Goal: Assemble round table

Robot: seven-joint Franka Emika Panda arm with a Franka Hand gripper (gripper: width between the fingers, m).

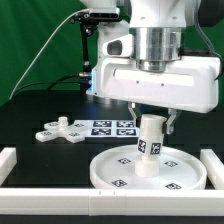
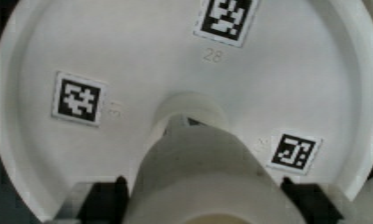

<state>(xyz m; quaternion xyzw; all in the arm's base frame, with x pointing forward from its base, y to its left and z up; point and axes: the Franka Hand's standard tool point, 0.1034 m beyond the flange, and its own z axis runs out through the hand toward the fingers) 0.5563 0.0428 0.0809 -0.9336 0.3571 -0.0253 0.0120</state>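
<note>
Gripper [image 1: 151, 122] clasped one cylindrical leg [image 1: 149, 152] | one round disc [image 1: 108, 172] lay beneath it | one cross-shaped base [image 1: 60, 131] lay well aside | black tabletop [image 1: 25, 120].

Exterior view: slightly raised, at middle distance, facing the arm [image 1: 155, 40] across the bench [image 1: 40, 108].
Wrist view: very close, looking down the leg [image 2: 209, 170] onto the disc [image 2: 112, 55].
Shared: leg [image 1: 150, 146] and disc [image 1: 104, 172].

Exterior view count: one round rimmed disc [image 1: 98, 172] at lower centre, one short cylindrical leg [image 1: 150, 140] standing on it, one cross-shaped base [image 1: 60, 130] at centre left, one marker board [image 1: 112, 127] at centre with four tags. White border rails [image 1: 8, 160]: three in view, at the left edge, the bottom edge and the right edge. Wrist view: three square tags [image 2: 80, 97] on the disc's face.
</note>
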